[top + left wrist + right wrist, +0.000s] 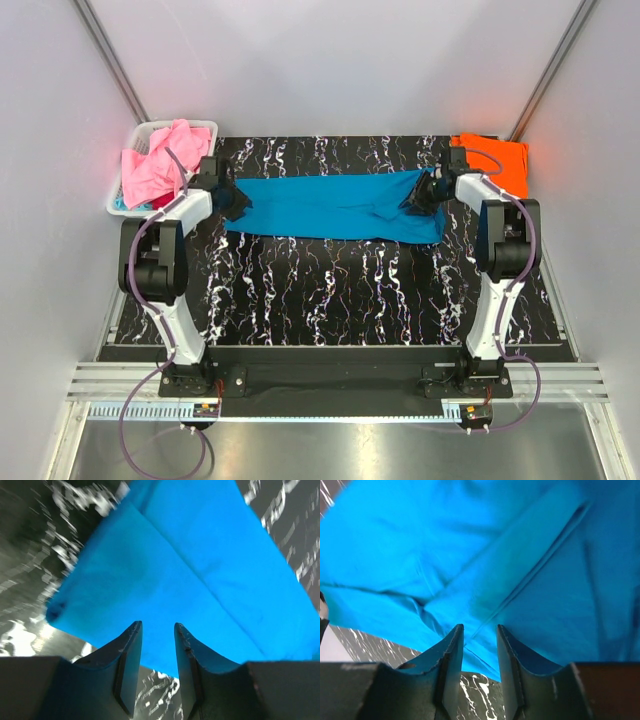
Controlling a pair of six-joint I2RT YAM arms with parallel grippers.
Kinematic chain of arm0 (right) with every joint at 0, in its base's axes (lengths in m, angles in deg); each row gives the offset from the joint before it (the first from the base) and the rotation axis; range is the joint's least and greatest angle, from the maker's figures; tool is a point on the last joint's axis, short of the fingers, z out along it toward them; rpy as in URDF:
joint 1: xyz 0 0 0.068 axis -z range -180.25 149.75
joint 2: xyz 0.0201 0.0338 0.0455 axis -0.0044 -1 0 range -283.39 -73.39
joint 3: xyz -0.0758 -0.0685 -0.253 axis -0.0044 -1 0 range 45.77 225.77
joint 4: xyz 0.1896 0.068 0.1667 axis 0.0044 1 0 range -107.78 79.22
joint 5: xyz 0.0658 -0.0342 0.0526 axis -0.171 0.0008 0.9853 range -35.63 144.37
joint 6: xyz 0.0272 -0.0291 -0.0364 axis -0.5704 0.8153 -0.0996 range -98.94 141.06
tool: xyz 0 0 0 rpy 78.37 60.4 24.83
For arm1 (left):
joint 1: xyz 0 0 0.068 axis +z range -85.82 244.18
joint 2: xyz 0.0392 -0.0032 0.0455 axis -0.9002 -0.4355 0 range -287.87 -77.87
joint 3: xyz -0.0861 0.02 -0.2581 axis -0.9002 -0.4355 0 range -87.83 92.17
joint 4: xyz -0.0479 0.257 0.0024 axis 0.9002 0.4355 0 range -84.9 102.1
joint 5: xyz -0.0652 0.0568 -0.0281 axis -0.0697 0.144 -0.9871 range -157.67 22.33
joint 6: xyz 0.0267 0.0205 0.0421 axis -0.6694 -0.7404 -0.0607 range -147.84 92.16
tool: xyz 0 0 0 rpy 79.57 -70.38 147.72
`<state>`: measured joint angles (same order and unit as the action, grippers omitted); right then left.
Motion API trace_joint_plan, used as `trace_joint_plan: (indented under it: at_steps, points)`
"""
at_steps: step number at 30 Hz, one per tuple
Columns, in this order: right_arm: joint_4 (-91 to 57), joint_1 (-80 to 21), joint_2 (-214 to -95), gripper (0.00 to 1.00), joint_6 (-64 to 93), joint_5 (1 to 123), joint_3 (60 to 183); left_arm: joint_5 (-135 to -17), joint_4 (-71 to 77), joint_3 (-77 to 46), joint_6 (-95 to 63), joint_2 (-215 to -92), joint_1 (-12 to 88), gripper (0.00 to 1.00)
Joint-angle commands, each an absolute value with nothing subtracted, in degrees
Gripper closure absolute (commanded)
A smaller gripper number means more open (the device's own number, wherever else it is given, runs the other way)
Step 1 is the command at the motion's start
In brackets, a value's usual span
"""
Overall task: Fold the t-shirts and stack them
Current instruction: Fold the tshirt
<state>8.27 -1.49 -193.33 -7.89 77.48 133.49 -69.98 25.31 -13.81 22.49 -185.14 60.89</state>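
A teal-blue t-shirt (330, 205) lies folded into a long strip across the far half of the black marbled mat (330, 290). My left gripper (232, 203) hovers at the strip's left end. In the left wrist view this gripper (157, 625) is open, with only blue cloth (200, 570) and mat showing behind the gap. My right gripper (418, 197) is at the strip's right end, over a rumpled sleeve. In the right wrist view it (480, 626) is also open above the creased cloth (495, 555), holding nothing. An orange t-shirt (495, 160) lies at the far right.
A white lattice basket (205, 125) stands at the far left corner with a crumpled pink t-shirt (160, 160) heaped in it. Grey walls close in on both sides and at the back. A metal rail runs along the near edge by the arm bases.
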Motion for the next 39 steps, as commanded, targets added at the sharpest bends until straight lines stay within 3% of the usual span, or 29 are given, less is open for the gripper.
trace_joint_plan:
  at_steps: [1,14,17,18,19,32,39]
  points:
    - [4.9,-3.4,-190.1,0.61,-8.2,81.3,131.0,-75.3,22.6,-16.4,21.0,-181.7,59.9,0.63]
    - [-2.4,-5.0,-191.9,0.65,-12.7,85.4,128.4,-77.3,22.7,-18.3,20.9,-181.0,58.5,0.63]
    - [-2.5,-5.1,-192.8,0.80,-13.0,85.0,129.4,-77.3,22.8,-18.3,20.9,-181.2,58.4,0.63]
    - [-2.4,-5.1,-193.1,0.93,-13.1,85.0,129.7,-77.3,22.8,-18.4,20.8,-181.1,58.4,0.63]
    - [-2.4,-5.2,-193.3,1.00,-13.2,85.0,130.5,-77.4,22.8,-18.4,20.7,-181.1,58.4,0.63]
    - [-3.1,-5.2,-202.4,1.00,-14.2,85.8,143.5,-78.2,22.9,-18.0,20.4,-182.5,57.8,0.64]
    - [-8.6,-5.3,-212.9,1.00,-19.4,97.1,155.0,-79.5,22.9,-17.4,19.9,-182.9,56.8,0.64]
